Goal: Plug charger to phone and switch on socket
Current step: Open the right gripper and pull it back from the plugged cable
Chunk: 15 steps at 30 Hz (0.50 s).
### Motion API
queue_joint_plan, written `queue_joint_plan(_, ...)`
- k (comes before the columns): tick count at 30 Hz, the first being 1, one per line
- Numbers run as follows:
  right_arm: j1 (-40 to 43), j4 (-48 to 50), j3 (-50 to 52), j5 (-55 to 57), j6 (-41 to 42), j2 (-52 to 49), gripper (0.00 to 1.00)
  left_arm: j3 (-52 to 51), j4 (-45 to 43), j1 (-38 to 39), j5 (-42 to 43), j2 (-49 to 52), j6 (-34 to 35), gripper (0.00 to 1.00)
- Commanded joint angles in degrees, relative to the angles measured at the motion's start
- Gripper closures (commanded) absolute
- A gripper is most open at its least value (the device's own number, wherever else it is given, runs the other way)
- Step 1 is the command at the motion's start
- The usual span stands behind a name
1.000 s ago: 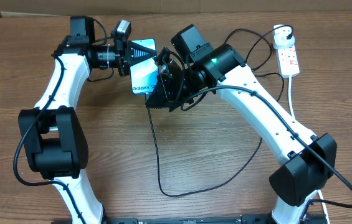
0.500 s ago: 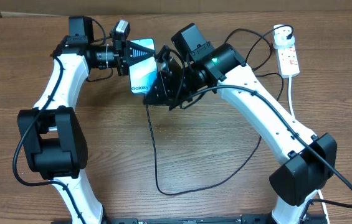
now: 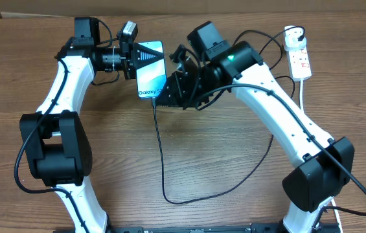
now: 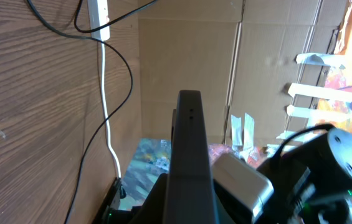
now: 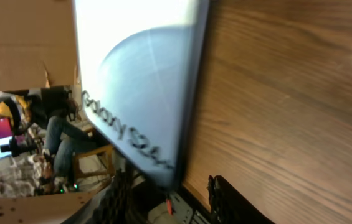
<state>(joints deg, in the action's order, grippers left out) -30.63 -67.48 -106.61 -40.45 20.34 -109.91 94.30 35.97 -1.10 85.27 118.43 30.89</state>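
While the left gripper (image 3: 133, 59) clamps the phone (image 3: 151, 76) steady, overhead shows its port end facing down the view, charger (image 3: 159, 155) trailing just below. Left wrist: phone edge-on, socket (image 4: 99, 15) far beyond the gripper. Right wrist: fingers (image 5: 230, 200) flank the phone's lower edge, opening and backing away from the plug, already in the phone.

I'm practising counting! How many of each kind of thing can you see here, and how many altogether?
Robot arms: 2 (left, right)
Phone: 1
Black charger cable: 1
White power strip: 1
Total: 5
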Motion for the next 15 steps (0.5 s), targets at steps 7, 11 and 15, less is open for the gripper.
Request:
queue_joint_plan(7,8.5,-8.6,-6.8,3.9,-7.2,4.5,0.43,0.6,0.2,0.3,-11.2,-0.4,-1.6,0.96)
queue_joint_plan(11,10.7,-12.3,-8.0,5.1,-9.9,4.6,0.40,0.6,2.5,0.9,-22.7,-0.4,-4.3,0.96)
queue_joint_plan(15,11.1,-13.3,-8.0,7.5,-10.2,4.5,0.39,0.6,3.5,2.3,-28.1,-0.3,-7.7,0.96)
